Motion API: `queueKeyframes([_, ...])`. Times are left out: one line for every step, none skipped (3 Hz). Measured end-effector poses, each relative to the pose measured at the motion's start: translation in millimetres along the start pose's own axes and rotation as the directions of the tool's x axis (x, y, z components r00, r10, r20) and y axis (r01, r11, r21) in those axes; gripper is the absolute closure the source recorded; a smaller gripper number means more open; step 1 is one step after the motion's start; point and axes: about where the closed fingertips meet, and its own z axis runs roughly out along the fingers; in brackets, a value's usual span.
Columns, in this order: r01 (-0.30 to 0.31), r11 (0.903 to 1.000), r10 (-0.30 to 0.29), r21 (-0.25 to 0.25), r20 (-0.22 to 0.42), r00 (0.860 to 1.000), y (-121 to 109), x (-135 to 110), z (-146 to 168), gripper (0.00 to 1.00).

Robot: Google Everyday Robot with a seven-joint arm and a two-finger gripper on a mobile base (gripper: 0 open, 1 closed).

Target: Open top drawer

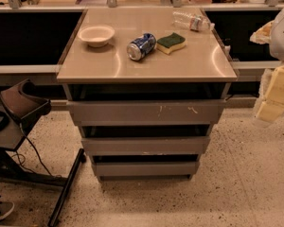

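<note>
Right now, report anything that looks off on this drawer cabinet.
The soda can and the plastic bottle lie on their sides on the countertop. The top drawer bears white scuffs right of centre. No spill shows. The gripper hangs off to the right, apart from the drawer.

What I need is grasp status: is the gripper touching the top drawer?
Apart. The camera view shows the gripper at the right edge, with bare floor between it and the top drawer.
</note>
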Motion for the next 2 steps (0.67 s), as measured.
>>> queueKeyframes([0.0,1.0,0.0,0.0,0.0,1.0,0,0,0,0.0])
queueKeyframes([-0.012,0.9996,0.013,-0.026,0.035,0.999,5,-7,41,0.0])
